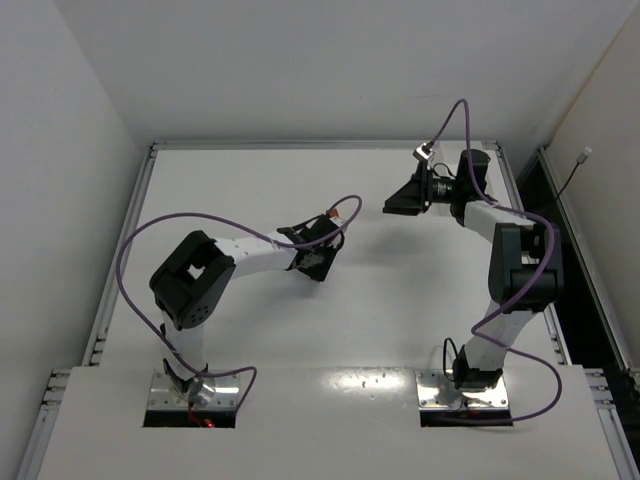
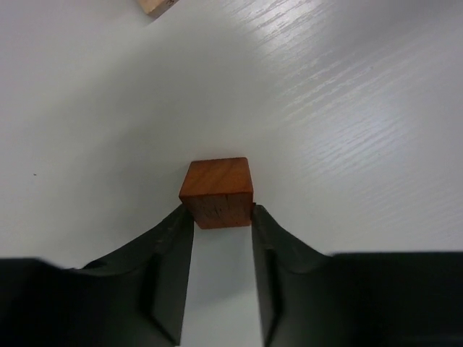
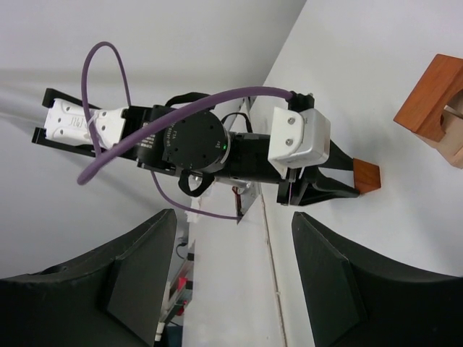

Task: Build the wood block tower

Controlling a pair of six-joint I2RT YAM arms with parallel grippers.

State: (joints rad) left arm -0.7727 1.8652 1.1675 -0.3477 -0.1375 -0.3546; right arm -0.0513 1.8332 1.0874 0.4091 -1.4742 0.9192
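My left gripper (image 2: 217, 217) is narrowed onto the reddish-orange cube (image 2: 217, 189). Both fingertips (image 2: 182, 220) touch its side faces at the near edge. The cube sits on the white counter (image 2: 347, 130), near the counter's middle in the overhead view. Beyond the cube and well apart from it, the corner of a pale block (image 2: 155, 6) shows at the edge of my left wrist view.

My right gripper (image 3: 235, 217) hangs off the counter with its jaws spread wide, looking back at the cube. To the right of the cube from there, a second reddish-orange block (image 3: 432, 97) touches a pale piece (image 3: 456, 144). I cannot tell which one bears the other.
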